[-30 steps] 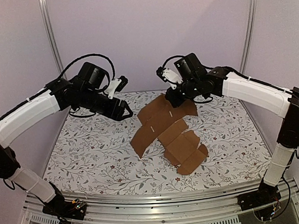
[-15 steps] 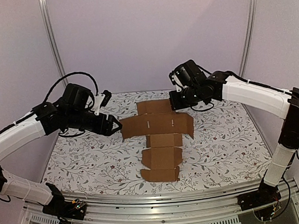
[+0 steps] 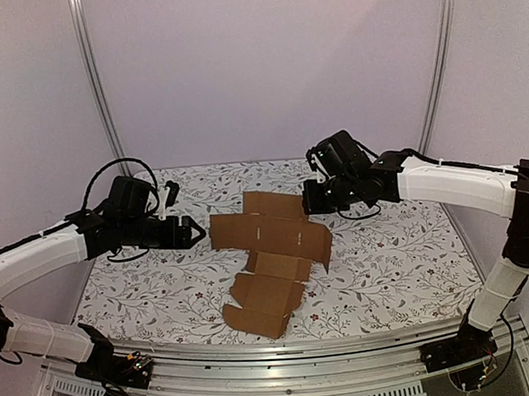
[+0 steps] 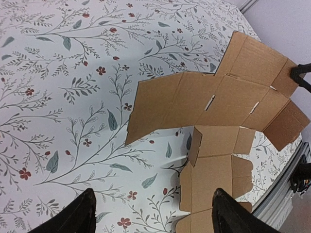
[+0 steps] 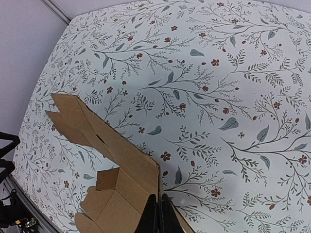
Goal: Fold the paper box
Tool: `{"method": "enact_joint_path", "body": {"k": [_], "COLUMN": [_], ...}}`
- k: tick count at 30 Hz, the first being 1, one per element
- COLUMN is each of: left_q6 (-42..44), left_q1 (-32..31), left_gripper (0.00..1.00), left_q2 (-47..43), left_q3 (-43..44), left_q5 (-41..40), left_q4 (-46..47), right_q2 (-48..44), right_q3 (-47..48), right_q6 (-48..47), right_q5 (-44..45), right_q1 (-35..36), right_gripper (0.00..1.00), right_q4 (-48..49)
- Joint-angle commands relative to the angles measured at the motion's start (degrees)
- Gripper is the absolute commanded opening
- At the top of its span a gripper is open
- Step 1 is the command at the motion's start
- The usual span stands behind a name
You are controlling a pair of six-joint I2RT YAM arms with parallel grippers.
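The paper box [image 3: 269, 238] is a flat, cross-shaped brown cardboard sheet with flaps and slots, held slightly tilted over the middle of the table. My right gripper [image 3: 311, 200] is shut on its far right flap; in the right wrist view the fingertips [image 5: 158, 216] pinch the cardboard edge [image 5: 124, 162]. My left gripper [image 3: 197, 231] is open just left of the sheet's left flap, not touching it. In the left wrist view its fingers [image 4: 82, 213] stand wide apart with nothing between them, and the sheet [image 4: 218, 97] lies ahead and to the right.
The table [image 3: 395, 271] has a floral cloth. The sheet's near flaps [image 3: 254, 317] curl up close to the metal rail [image 3: 283, 351] at the front edge. Plain walls and two upright posts [image 3: 96, 83] close off the back.
The sheet has dropped from a raised, twisted pose to nearly flat and shifted toward the front left. My left gripper has pulled back leftward and lower, opening wider. The right gripper kept its pinch.
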Motion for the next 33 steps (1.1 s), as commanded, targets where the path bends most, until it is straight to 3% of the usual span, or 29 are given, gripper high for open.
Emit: {"method": "enact_joint_path", "body": {"k": [1,9,22,33], "left_q6": [-1.74,-1.09,-0.63,0.30], "left_q1": [1.83,2.72,2.73,2.63], "left_gripper": [0.80,0.78,0.75,0.71], "left_q2": [1.98,5.99,4.91,5.01], "left_q3": [-2.43,-3.34,-6.74,-9.33], "left_q5": [4.67,8.81,6.16,9.55], "left_q4": [8.51,12.24,14.07,19.14], "right_q2": [-3.83,-7.05,-12.57,-16.08], "right_q3": [-3.73,-7.22,-11.52,-14.50], "right_q6": [-0.81,-8.65,-17.39,-20.89], "right_q5": [-3.40,-13.48,-19.97,-27.21], "right_q1": [0.42,0.37,0.35,0.43], "right_gripper": [0.00,0.00,0.00,0.00], "right_q4": [4.35,7.11,8.65,9.63]}}
